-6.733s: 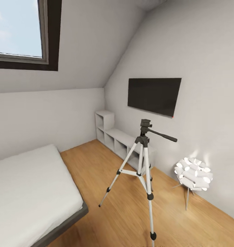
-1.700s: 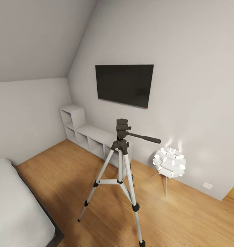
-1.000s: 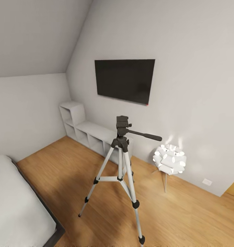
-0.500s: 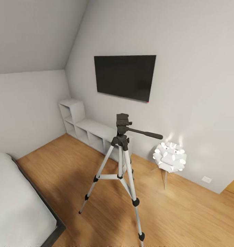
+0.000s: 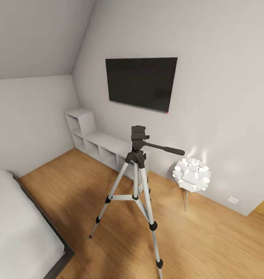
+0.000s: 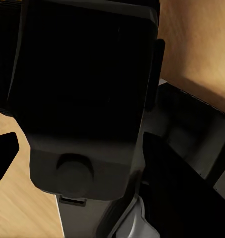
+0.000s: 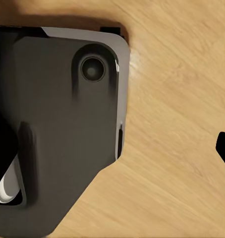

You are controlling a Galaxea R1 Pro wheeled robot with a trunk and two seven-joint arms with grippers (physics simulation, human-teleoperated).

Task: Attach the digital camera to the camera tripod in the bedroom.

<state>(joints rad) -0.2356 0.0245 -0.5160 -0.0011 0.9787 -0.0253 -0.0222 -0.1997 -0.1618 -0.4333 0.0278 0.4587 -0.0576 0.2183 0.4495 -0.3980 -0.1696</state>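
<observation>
Head view: camera tripod upright on wood floor, beside lamp; pincer states unclear.

White sloped walls meet a light wood floor. A black wall screen hangs above low white cube shelves. A glowing white lamp stands nearby; a white-mattressed bed fills one corner.

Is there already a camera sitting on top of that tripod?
No. In the head view the camera tripod stands on the wood floor with its black head bare, nothing mounted on it.
</observation>
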